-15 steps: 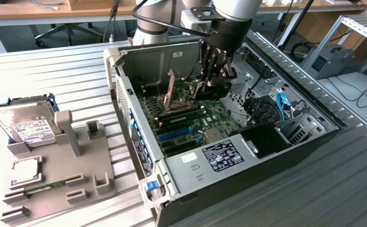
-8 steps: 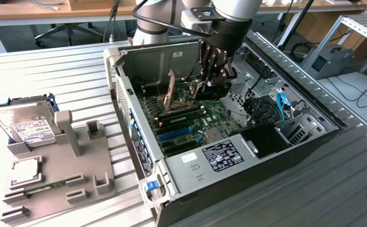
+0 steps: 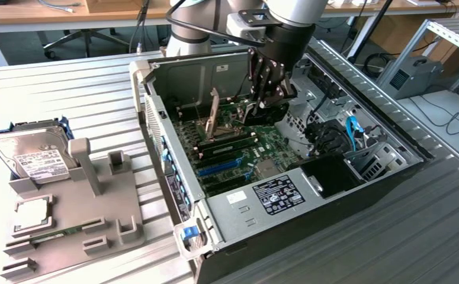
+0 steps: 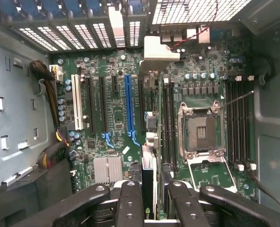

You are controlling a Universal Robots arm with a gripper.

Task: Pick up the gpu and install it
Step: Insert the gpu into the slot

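Note:
My gripper (image 3: pixel 266 107) hangs inside the open computer case (image 3: pixel 183 74), low over the green motherboard (image 3: pixel 245 155). In the wrist view the gripper (image 4: pixel 154 208) is shut on the gpu (image 4: pixel 148 187), a thin black card seen edge-on between the two black fingers (image 4: pixel 130 203). The card runs away from the fingers to its pale metal bracket (image 4: pixel 160 48) by the case's slotted back wall. It lines up with a black slot beside the long blue slot (image 4: pixel 129 106). Whether its edge sits in that slot I cannot tell.
The open CPU socket (image 4: pixel 200 130) and memory slots (image 4: pixel 239 123) lie beside the card. A raised socket lever (image 3: pixel 213 112) stands near the gripper. On the exterior view's left, a grey fixture (image 3: pixel 83 204) holds a silver hard drive (image 3: pixel 32 155), a chip (image 3: pixel 30 214) and a green memory stick (image 3: pixel 51 232).

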